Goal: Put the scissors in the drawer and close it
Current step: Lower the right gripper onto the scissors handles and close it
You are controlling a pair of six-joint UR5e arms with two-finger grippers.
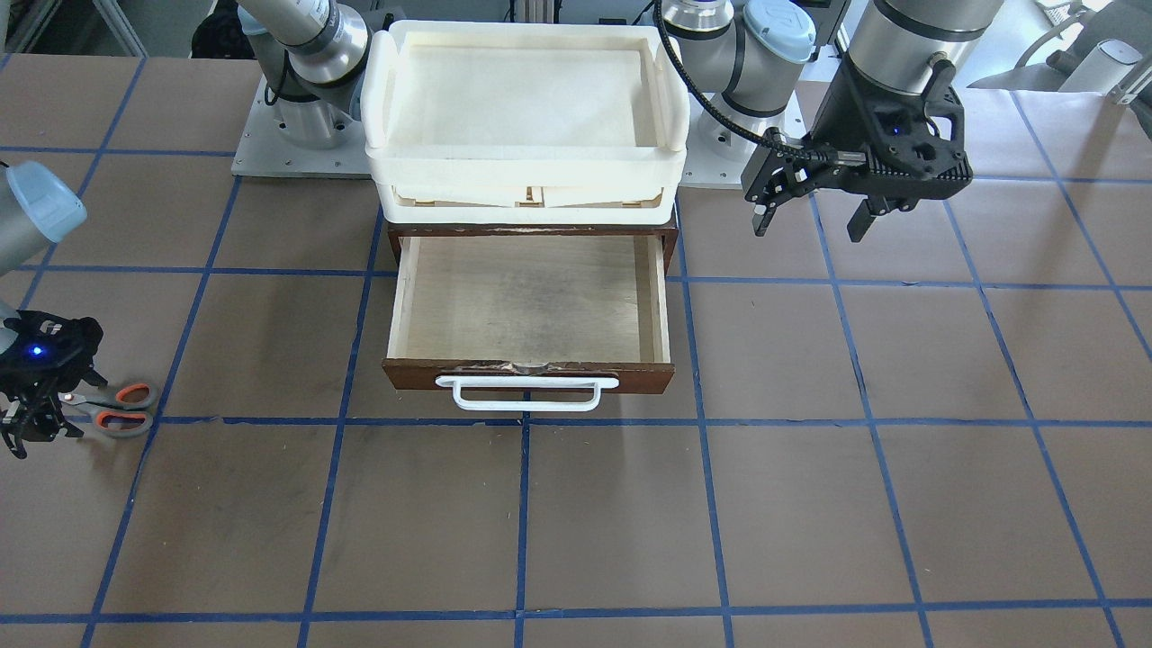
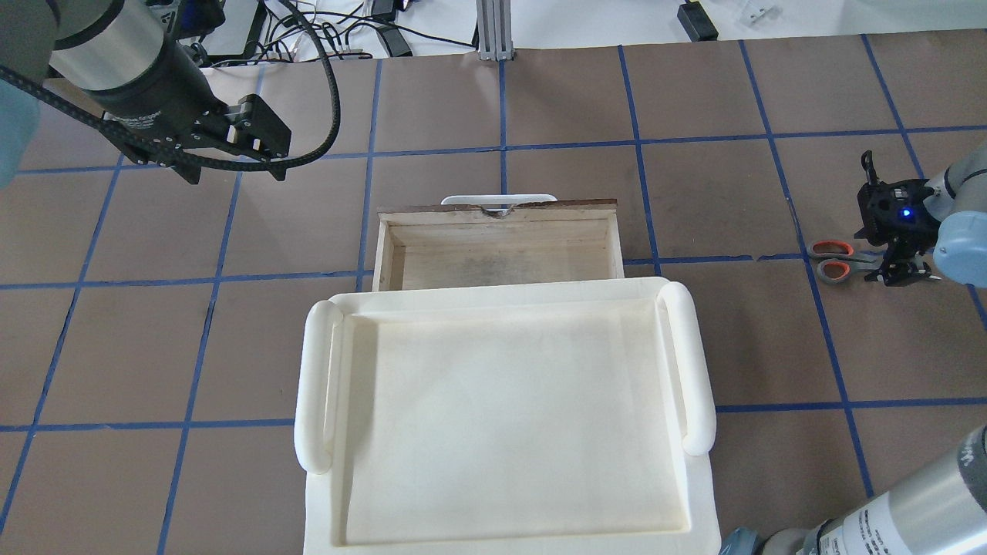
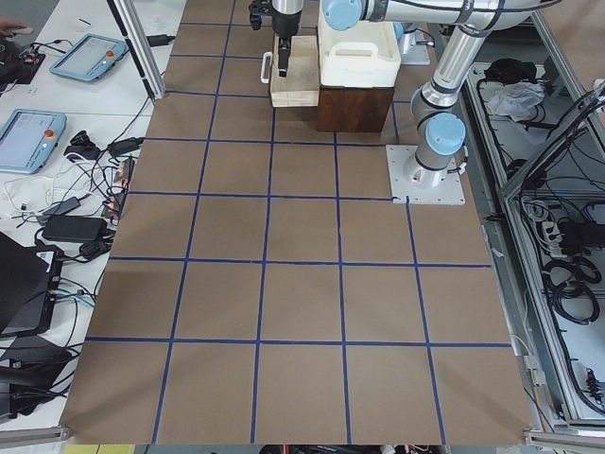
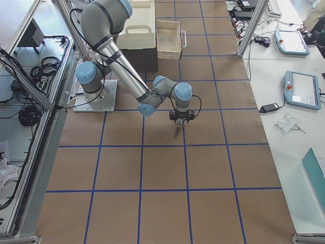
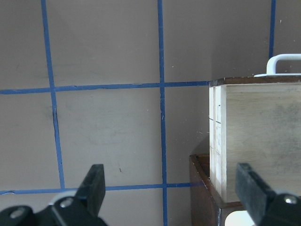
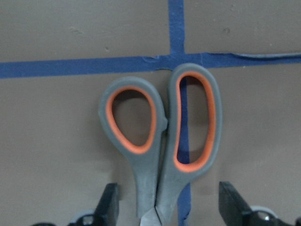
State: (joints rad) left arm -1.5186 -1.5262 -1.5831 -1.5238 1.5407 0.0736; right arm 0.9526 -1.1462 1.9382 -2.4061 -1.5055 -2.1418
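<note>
The scissors [image 1: 117, 409], grey with orange-lined loops, lie flat on the brown table at the robot's far right; they also show in the overhead view [image 2: 837, 260] and fill the right wrist view [image 6: 160, 141]. My right gripper [image 1: 36, 423] is down over their blade end, open, with a finger on each side of the neck [image 6: 171, 207], not touching the handles. The drawer [image 1: 531, 306] is pulled out, its plywood inside empty, white handle [image 1: 526, 393] in front. My left gripper [image 1: 810, 216] hangs open and empty beside the drawer's side [image 5: 254, 141].
A cream-white plastic tray [image 1: 526, 99] sits on the dark cabinet above the drawer and overhangs the drawer's back part in the overhead view [image 2: 501, 416]. Blue tape lines [image 6: 176, 61] grid the table. Arm bases stand behind the cabinet.
</note>
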